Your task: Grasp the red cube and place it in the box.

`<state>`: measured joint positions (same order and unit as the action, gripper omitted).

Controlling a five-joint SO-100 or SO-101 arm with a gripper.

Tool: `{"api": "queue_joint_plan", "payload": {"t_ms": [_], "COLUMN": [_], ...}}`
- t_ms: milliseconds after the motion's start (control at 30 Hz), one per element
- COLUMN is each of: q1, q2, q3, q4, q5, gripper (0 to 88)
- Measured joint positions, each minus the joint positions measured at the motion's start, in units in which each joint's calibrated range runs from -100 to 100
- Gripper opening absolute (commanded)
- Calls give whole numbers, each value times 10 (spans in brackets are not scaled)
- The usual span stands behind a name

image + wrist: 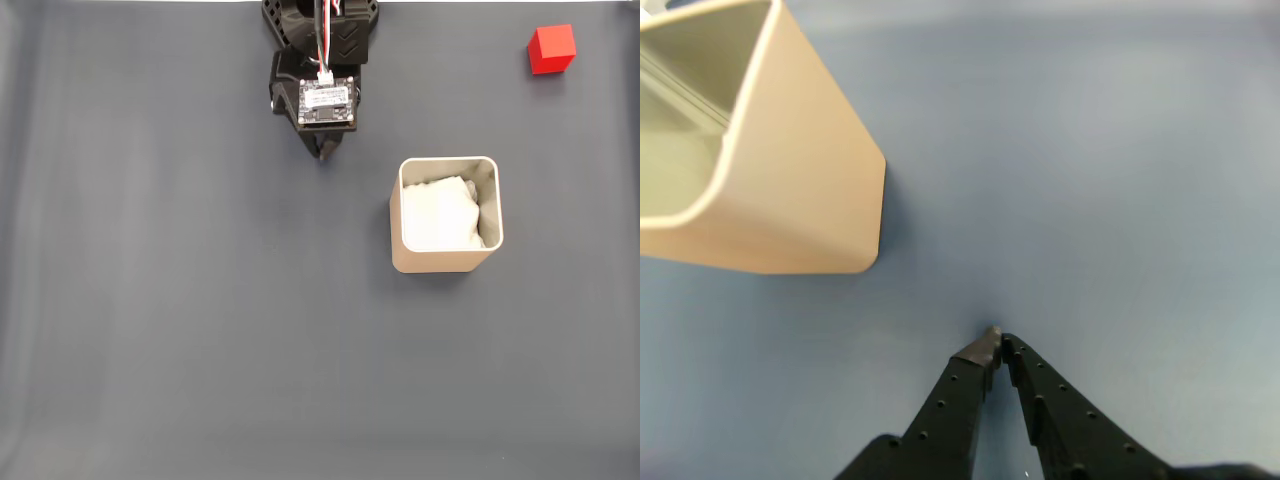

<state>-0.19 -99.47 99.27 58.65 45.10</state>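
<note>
In the fixed view the cube (552,49) sits near the top right corner of the dark tabletop (180,330), well apart from everything else, while the gripper (325,153) hangs near the top centre, folded close to the arm's base. The jaws are pressed together, tips meeting and holding nothing; the wrist view shows them (995,343) closed to a point just above bare tabletop (1120,180). The relation that matters is this: the cube lies far off to the right of the jaws in the fixed view and a little further up the picture, roughly level with the arm's base rather than ahead of the tips. The box (446,258), with its white padding (438,214), stands lower and to the right of the jaws, nearer to them than the cube is, and it does not lie on the straight line between jaws and cube. In the wrist view the box (800,190) takes the upper left. The cube looks square, so it has no long axis to favour; its faces sit slightly turned against the picture edges. My judgement is that the coming move needs a wide swing toward the cube's side, the jaws spread before descending.
</note>
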Motion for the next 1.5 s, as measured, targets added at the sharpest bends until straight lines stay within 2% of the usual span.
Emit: {"api": "queue_joint_plan", "payload": {"t_ms": [433, 833, 1200, 1500], "q1": [0, -3, -36, -100], "q2": [43, 160, 324, 384], "q3": [-47, -224, -455, -571], "q4": [-103, -110, -51, 27], "q5": [-2, -18, -12, 23], "gripper": [3, 3, 3, 3]}}
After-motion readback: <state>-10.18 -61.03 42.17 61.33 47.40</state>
